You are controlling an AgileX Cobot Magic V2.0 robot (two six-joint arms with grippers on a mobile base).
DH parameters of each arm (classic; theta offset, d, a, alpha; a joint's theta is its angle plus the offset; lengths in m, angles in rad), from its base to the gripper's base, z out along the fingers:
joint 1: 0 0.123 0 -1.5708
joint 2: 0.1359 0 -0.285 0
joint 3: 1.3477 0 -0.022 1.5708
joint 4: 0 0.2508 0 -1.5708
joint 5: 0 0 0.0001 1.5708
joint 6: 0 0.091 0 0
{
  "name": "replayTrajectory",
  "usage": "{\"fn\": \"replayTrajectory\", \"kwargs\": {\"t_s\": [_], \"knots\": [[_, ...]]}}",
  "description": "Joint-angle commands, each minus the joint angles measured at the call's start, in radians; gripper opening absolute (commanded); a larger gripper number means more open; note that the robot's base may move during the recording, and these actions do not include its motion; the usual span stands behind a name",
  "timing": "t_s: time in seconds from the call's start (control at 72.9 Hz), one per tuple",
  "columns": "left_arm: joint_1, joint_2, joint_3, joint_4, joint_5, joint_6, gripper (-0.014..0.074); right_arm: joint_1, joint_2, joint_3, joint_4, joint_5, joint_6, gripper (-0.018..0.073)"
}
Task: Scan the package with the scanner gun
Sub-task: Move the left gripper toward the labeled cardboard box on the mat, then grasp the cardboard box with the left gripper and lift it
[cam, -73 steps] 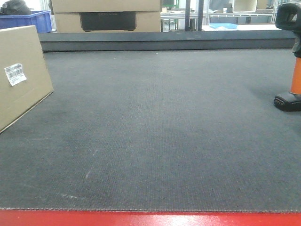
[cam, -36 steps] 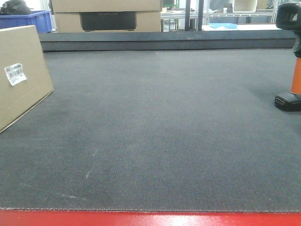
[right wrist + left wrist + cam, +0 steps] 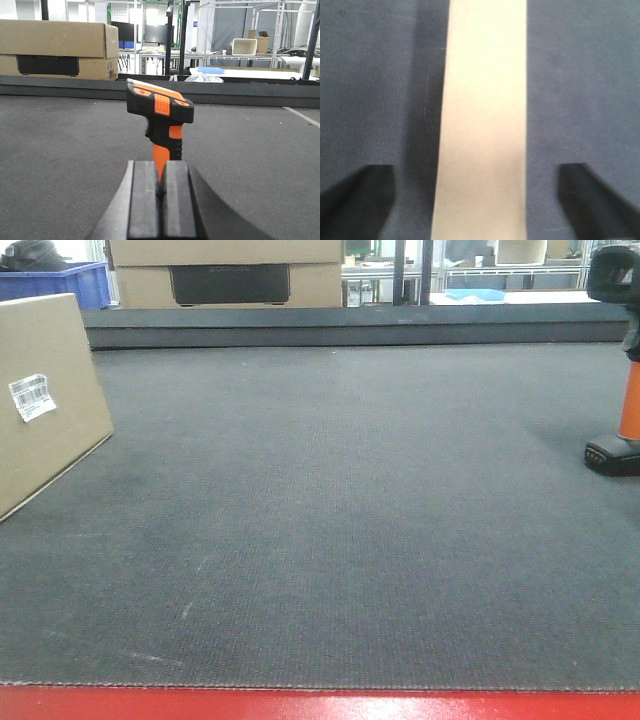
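Front-facing view: I see a dark grey woven surface with a red strip along its near edge. The package stands at the far left, cut off by the frame. It is a flat, plain tan cardboard box, tilted, with one broad face towards the camera. A small white label with dark printing sits on that face. The scanner gun stands upright at the far right edge, well apart from the package. It has a black head, a bright orange handle and a black foot resting on the surface. Behind the surface are a larger box with a dark panel and a blue bin.

Left wrist view: I look straight down on the package, which shows as a narrow, pale tan band. The left pincer is spread wide, with one dark fingertip on each side. Grey surface shows between each fingertip and the cardboard.

Right wrist view: the right pincer is clenched, its two black pads pressed together and grasping nothing. The scanner gun stands just beyond them, its black head carrying orange panels. The pads hide its foot, so I cannot tell whether they touch it.
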Motion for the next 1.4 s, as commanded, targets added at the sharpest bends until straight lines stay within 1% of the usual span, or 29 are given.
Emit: {"fn": "replayTrajectory", "kwargs": {"t_s": [0.0,0.041,0.096,0.165,0.302,0.343,0.439,0.522,0.59,0.645,0.714,0.782,0.878,0.906,0.933,0.974,1.029,1.07,1.112,1.153,1.221,1.276,1.331,1.386], "knots": [[-0.011,0.024,-0.007,0.012,0.015,0.007,0.0566,0.000,-0.004,0.000,-0.005,-0.021,-0.004,-0.0168],[-0.019,0.041,-0.005,0.039,0.015,0.010,0.0527,0.000,-0.004,0.000,-0.005,-0.021,-0.004,-0.0168],[-0.031,0.056,0.002,0.053,0.011,0.010,0.0503,0.000,-0.004,0.000,-0.005,-0.021,-0.004,-0.0168],[-0.048,0.077,0.004,0.056,0.006,0.010,0.0500,0.000,-0.004,0.000,-0.005,-0.021,-0.004,-0.0168],[-0.084,0.116,0.004,0.093,0.003,0.014,0.0500,0.000,-0.004,0.000,-0.005,-0.021,-0.004,-0.0168],[-0.084,0.124,0.004,0.093,0.005,0.011,0.0497,0.000,-0.004,0.000,-0.005,-0.021,-0.004,-0.0168],[-0.084,0.134,0.004,0.098,0.006,-0.039,0.0497,0.000,-0.004,0.000,-0.005,-0.021,-0.004,-0.0168],[-0.083,0.138,0.004,0.098,0.006,-0.039,0.0491,0.000,-0.004,0.000,-0.005,-0.021,-0.004,-0.0168],[-0.083,0.140,0.004,0.098,0.006,-0.039,0.0458,0.000,-0.004,0.000,-0.005,-0.021,-0.004,-0.0168],[-0.083,0.140,0.004,0.098,0.006,-0.039,0.0406,0.000,-0.004,0.000,-0.005,-0.021,-0.004,-0.0168],[-0.083,0.140,0.004,0.098,0.006,-0.039,0.0300,0.000,-0.004,0.000,-0.005,-0.021,-0.004,-0.0168],[-0.083,0.140,0.004,0.098,0.006,-0.039,0.0163,0.000,-0.004,0.000,-0.005,-0.021,-0.004,-0.0168],[-0.083,0.140,-0.001,0.088,0.005,-0.039,-0.0061,0.000,-0.004,0.000,-0.005,-0.021,-0.004,-0.0168],[-0.083,0.140,-0.003,0.082,0.005,-0.039,-0.0111,0.000,-0.004,0.000,-0.005,-0.021,-0.004,-0.0168],[-0.083,0.140,-0.008,0.076,0.005,-0.041,-0.0111,0.000,-0.004,0.000,-0.005,-0.021,-0.004,-0.0168],[-0.083,0.140,-0.022,0.063,0.011,-0.066,-0.0111,0.000,-0.004,0.000,-0.005,-0.021,-0.004,-0.0168],[-0.083,0.140,-0.047,0.032,0.029,-0.079,-0.0111,0.000,-0.004,0.000,-0.005,-0.021,-0.004,-0.0168],[-0.088,0.140,-0.074,-0.016,0.044,-0.079,-0.0111,0.000,-0.004,0.000,-0.005,-0.021,-0.004,-0.0168],[-0.095,0.137,-0.092,-0.049,0.052,-0.079,-0.0111,0.000,-0.004,0.000,-0.005,-0.021,-0.004,-0.0168],[-0.108,0.134,-0.109,-0.089,0.052,-0.094,-0.0111,0.000,-0.004,0.000,-0.005,-0.021,-0.004,-0.0168],[-0.151,0.125,-0.126,-0.152,0.048,-0.170,-0.0111,0.000,-0.004,0.000,-0.005,-0.021,-0.004,-0.0168],[-0.191,0.122,-0.128,-0.194,0.023,-0.212,-0.0111,0.000,-0.004,0.000,-0.005,-0.021,-0.004,-0.0168],[-0.260,0.122,-0.123,-0.227,-0.031,-0.254,-0.0111,0.000,-0.004,0.000,-0.005,-0.021,-0.004,-0.0168],[-0.323,0.122,-0.115,-0.232,-0.083,-0.296,-0.0111,0.000,-0.004,0.000,-0.005,-0.021,-0.004,-0.0168]]}}
